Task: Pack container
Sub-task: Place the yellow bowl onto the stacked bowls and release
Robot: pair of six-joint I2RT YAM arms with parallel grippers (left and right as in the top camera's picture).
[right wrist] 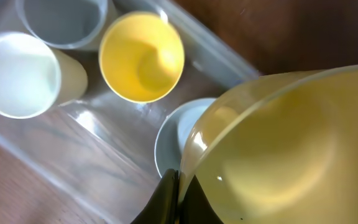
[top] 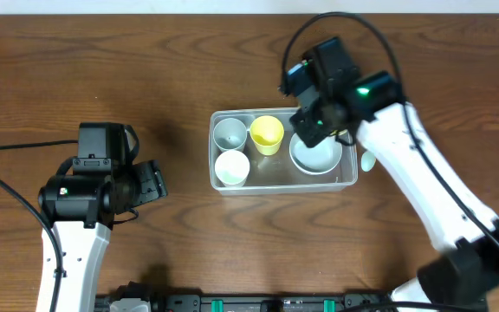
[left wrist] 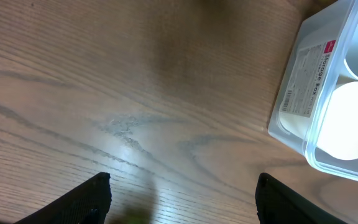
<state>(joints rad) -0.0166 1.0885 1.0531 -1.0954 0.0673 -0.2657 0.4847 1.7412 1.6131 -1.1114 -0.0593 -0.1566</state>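
The container (top: 275, 188) held a rear cup (top: 230, 133) and front cup (top: 231, 167) at its left end, a middle cup (top: 267, 133) beside the rear one, and a bowl (top: 319, 161) at its right end beneath a second bowl (right wrist: 291, 143) pinched in the right tool (top: 313, 128); the left tool (top: 152, 182) hung well left

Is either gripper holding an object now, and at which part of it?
The right gripper pinches the rim of a pale yellow round bowl, above the clear rectangular plastic container. The left gripper is open and holds nothing.

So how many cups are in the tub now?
3: grey cup far left, yellow cup beside it, white cup near left. The right gripper's bowl may hide more.
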